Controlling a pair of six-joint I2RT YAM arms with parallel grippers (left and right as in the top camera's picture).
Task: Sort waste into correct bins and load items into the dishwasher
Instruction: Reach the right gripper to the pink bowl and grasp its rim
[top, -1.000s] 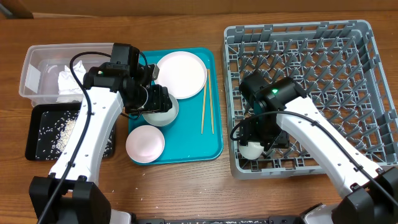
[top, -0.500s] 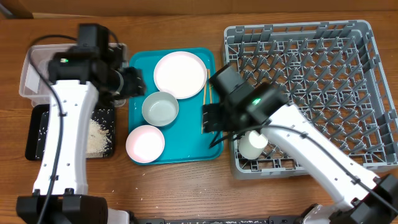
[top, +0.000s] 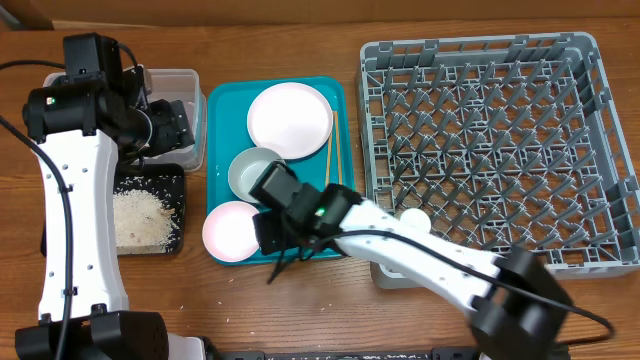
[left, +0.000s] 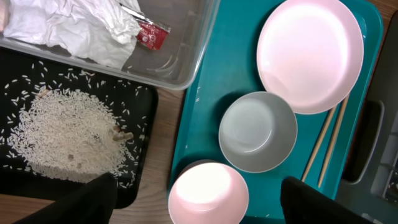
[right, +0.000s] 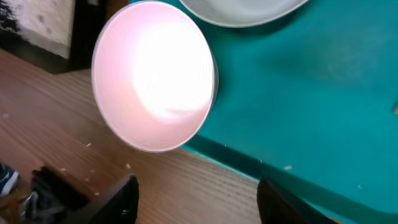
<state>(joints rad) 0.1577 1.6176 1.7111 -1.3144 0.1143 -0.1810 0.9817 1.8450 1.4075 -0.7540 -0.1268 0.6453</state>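
I see my left gripper (left: 199, 190) wide open and right gripper (right: 196, 199) about half open, both, holding nothing. The clear plastic tub (left: 186, 56) holds crumpled white napkins (left: 68, 28) and a small red-and-white wrapper (left: 152, 34). The flat black tray (left: 146, 134) at its 6 o'clock holds loose rice (left: 68, 140). The teal tray (left: 217, 81) holds the round white plate (left: 310, 53), grey-green bowl (left: 257, 132), pink bowl (left: 208, 196) and wooden chopsticks (left: 328, 143). The small white cup (top: 411, 220) sits at 7 o'clock in the grey peg rack (top: 480, 130)

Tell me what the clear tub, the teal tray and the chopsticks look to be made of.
The clear tub looks like thin glossy plastic: the napkins show through its wall. The teal tray seems smooth moulded plastic, with a raised rim and soft sheen. The chopsticks are pale tan and matte, probably wood or bamboo; I cannot tell which.
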